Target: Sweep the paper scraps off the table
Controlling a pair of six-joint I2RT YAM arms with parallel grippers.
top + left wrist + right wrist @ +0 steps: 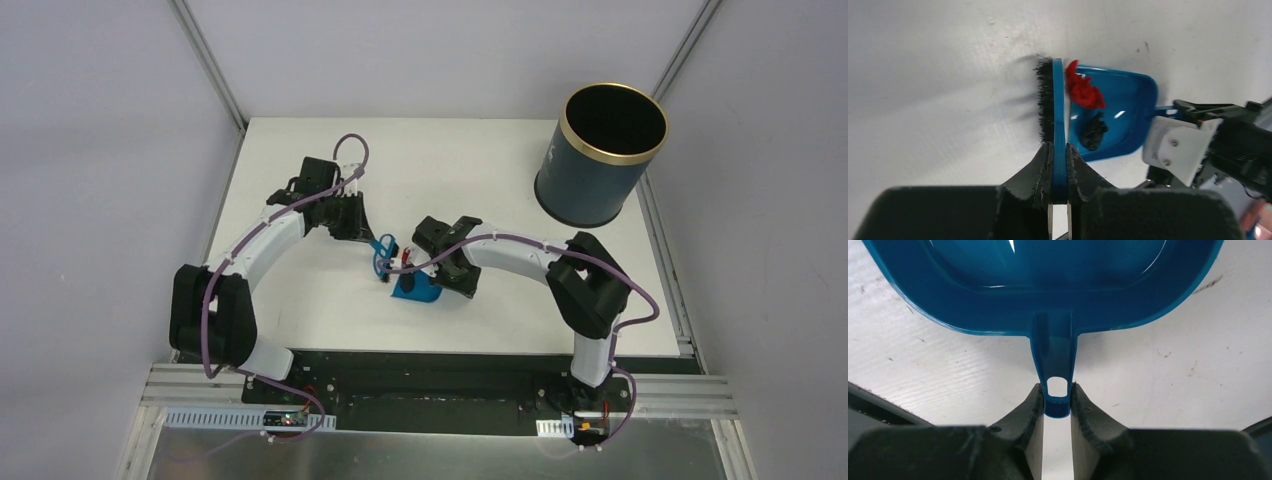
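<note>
My left gripper (1058,150) is shut on the blue hand brush (1058,115); its black bristles (1045,100) stand at the open lip of the blue dustpan (1128,120). A red paper scrap (1084,91) and a black one (1093,131) lie inside the pan. My right gripper (1057,399) is shut on the end of the dustpan's handle (1055,360), with the pan (1048,285) resting on the white table (928,365). In the top view the brush (383,255) and pan (417,288) meet at the table's middle, between both grippers.
A tall dark blue bin with a gold rim (600,155) stands open at the table's back right corner. The table's black front strip (420,365) runs by the arm bases. Grey walls close in both sides.
</note>
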